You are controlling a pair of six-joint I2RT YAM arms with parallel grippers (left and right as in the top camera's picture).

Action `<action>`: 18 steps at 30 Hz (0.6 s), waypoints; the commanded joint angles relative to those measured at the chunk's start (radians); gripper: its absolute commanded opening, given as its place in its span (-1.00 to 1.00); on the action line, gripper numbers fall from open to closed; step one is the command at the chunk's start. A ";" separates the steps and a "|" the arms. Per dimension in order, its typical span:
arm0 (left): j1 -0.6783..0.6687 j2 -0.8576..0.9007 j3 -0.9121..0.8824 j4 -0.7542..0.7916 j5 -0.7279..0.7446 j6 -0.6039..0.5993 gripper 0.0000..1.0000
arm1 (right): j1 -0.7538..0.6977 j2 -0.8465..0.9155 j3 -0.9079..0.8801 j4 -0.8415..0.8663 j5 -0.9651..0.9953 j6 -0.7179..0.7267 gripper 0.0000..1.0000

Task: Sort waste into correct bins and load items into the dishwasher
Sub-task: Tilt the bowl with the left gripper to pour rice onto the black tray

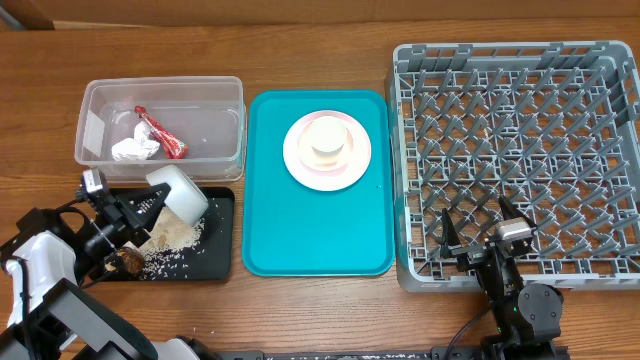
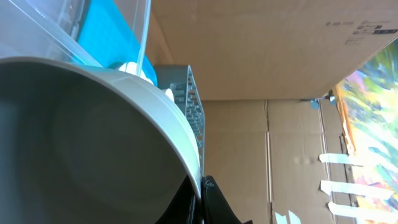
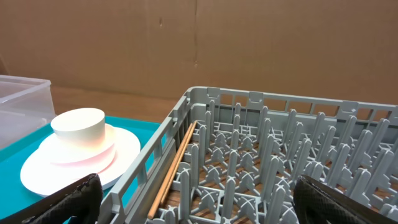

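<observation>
My left gripper (image 1: 152, 204) is shut on the rim of a white bowl (image 1: 180, 191), which hangs tipped on its side over the black tray (image 1: 222, 262). In the left wrist view the bowl (image 2: 93, 137) fills the left half, its rim pinched at my left gripper (image 2: 200, 190). Whitish grains (image 1: 172, 235) and brown crumbs (image 1: 130, 262) lie in the black tray. The clear tub (image 1: 215, 92) holds a red wrapper (image 1: 163, 133) and a white tissue (image 1: 133, 150). A plate (image 1: 300, 165) with an upturned cup (image 1: 327, 137) sits on the teal tray. My right gripper (image 1: 480, 238) stands open over the front-left corner of the grey rack (image 1: 520, 120).
The teal tray (image 1: 320, 235) lies between the bins and the rack. In the right wrist view two thin wooden sticks lie along the inside of the rack wall (image 3: 155, 158), with the plate (image 3: 124, 152) and cup (image 3: 78, 127) beyond it and my right gripper (image 3: 199, 208) wide apart.
</observation>
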 commanded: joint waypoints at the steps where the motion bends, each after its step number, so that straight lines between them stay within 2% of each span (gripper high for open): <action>1: -0.026 -0.024 -0.004 -0.036 0.002 -0.003 -0.92 | 0.005 -0.012 -0.011 0.007 0.010 0.000 0.99; 9: -0.121 -0.053 0.004 -0.099 0.024 -0.003 -0.91 | 0.005 -0.012 -0.011 0.007 0.010 0.000 1.00; 18: -0.231 -0.139 0.005 -0.097 0.000 -0.031 -0.92 | 0.005 -0.012 -0.011 0.007 0.010 0.000 1.00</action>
